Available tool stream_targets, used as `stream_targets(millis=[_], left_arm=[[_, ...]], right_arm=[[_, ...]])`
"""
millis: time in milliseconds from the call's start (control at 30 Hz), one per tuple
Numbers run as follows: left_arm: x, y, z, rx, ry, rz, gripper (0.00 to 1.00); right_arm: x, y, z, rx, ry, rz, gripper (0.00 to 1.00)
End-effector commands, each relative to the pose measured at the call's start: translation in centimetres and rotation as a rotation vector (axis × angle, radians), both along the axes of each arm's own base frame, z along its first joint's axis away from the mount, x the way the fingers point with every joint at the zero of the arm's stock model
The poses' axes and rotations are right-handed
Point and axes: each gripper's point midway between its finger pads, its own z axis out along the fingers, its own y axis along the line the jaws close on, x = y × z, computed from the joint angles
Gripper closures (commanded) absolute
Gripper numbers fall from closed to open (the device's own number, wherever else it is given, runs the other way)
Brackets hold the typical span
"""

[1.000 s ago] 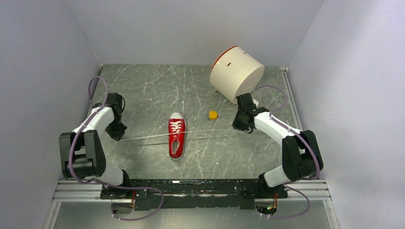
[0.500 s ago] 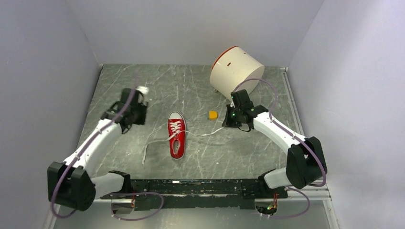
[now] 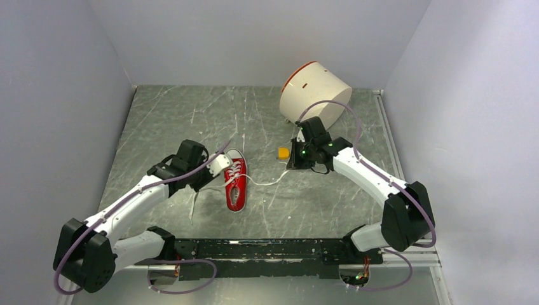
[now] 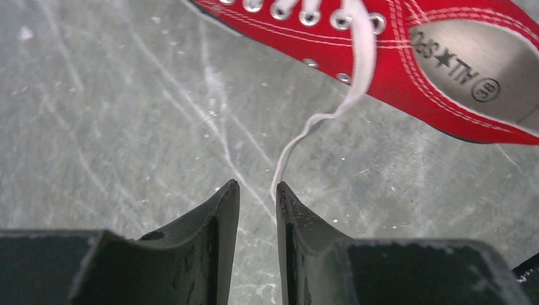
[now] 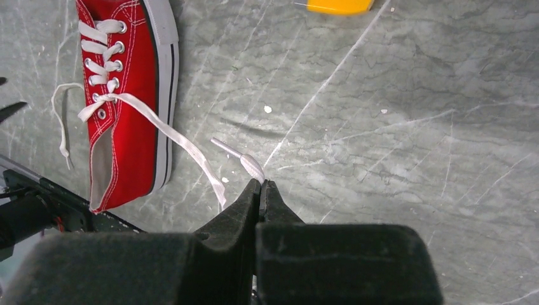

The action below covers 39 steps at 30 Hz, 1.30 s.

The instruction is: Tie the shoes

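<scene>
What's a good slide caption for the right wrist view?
Right gripper pinches the white lace beside the red sneaker.

Enclosed tabletop workspace seen from above.
Plain pale walls [image 3: 267, 38] are enclosing a grey marble-patterned tabletop [image 3: 191, 121] on three sides; an aluminium rail [image 3: 426, 256] is running along its near edge, and soft, even light is falling across the surface.

White arm links [image 3: 365, 175], black joints [image 3: 86, 254], purple cables [image 3: 325, 101], black jaws.
</scene>
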Motion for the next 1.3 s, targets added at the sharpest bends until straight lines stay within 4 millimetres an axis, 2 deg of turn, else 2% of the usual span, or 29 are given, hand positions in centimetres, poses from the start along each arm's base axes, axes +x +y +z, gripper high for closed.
stream_targets(millis=[0,167,333,467,767,833,900,967,1267], left_arm=[[-0.8,-2.4,-1.4,-0.031,0.006,-0.210,0.64],[-0.4,-2.8,-3.1,-0.039,0.009,-0.197,0.63],[-0.5,-4.5,-4.2,-0.103,0.052,-0.225,0.62],[-0.9,-5.8,-4.6,-0.137,0.096,-0.276,0.64],[-0.8,-6.7,-6.5,-0.140,0.157,-0.304,0.71],[-0.6,-6.8,-6.3,-0.163,0.122,-0.289,0.76],[-0.5,-6.7,-6.0,-0.169,0.098,-0.273,0.88],[-0.2,-6.4,-5.1,-0.171,0.060,-0.255,0.94],[0.3,-5.1,-0.1,-0.172,-0.039,-0.162,0.95]], right_arm=[[-0.3,0.6,0.4,0.007,-0.020,0.030,1.00],[-1.3,1.4,0.0,0.002,-0.016,0.068,1.00],[-1.6,2.4,0.4,0.022,-0.023,0.100,1.00],[-1.8,2.3,0.4,0.024,-0.024,0.099,1.00],[-1.5,2.0,0.8,0.013,-0.044,0.095,1.00],[-1.5,1.9,0.9,0.011,-0.047,0.092,1.00],[-1.6,1.8,0.9,0.006,-0.052,0.090,1.00],[-1.5,1.5,0.9,-0.002,-0.058,0.083,1.00],[-0.9,1.0,1.2,-0.014,-0.066,0.066,1.00]])
